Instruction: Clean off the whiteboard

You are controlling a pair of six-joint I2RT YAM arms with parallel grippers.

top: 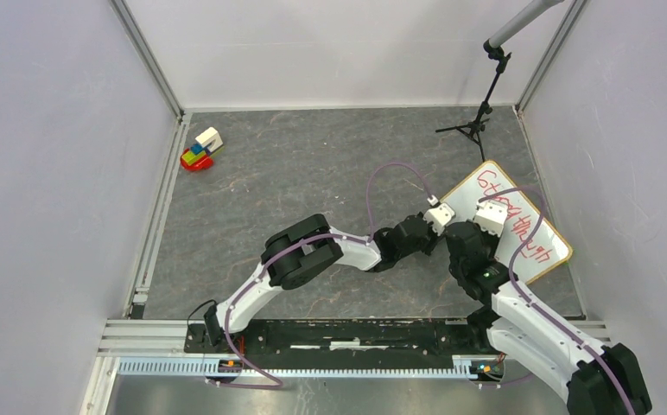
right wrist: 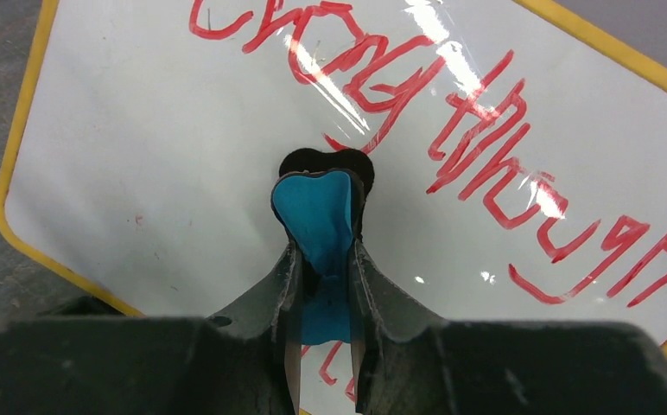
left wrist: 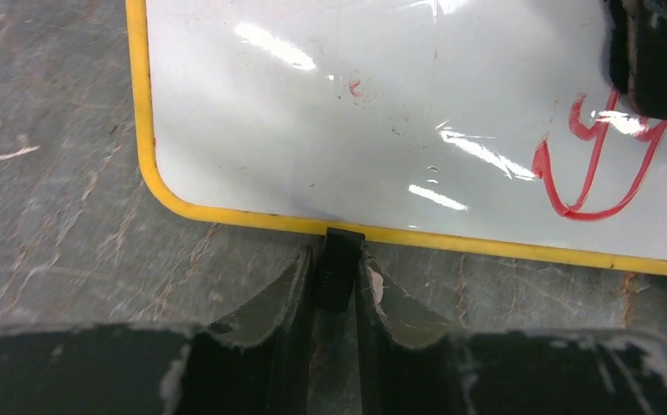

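The right fingers point(right wrist: 285, 277) are clamped on a blue eraser point(right wrist: 317, 216), one on each side. The block sticks out past their tips, and its dark far end is above the board point(right wrist: 140, 156), overlapping the lower edge of the red marks point(right wrist: 477, 130) in this view. The handwriting slants across the board away from the eraser toward the frame on the right, and a few more red strokes show under the fingers. Left of the eraser the surface is plain white with one small red speck.

The left fingers point(left wrist: 300, 285) are closed on a small black block at the board's edge. Their tips meet the outer edge of the board's yellow frame, close to a rounded corner, and they lie on the counter point(left wrist: 53, 173) side of that edge. In this view a small red speck and one looped red stroke show on the white. The dark, teal-edged shape at the top right is the eraser in my right gripper, held over the board.

From above, the board lies flat on the gray marbled counter at the right side, turned diagonally, near the right wall. The left arm stretches across to the board's left edge, and the right arm bends over its near part. A black stand point(top: 477, 121) is beyond the board at the back. Some toy blocks point(top: 201, 149) sit in the far left corner, well apart.
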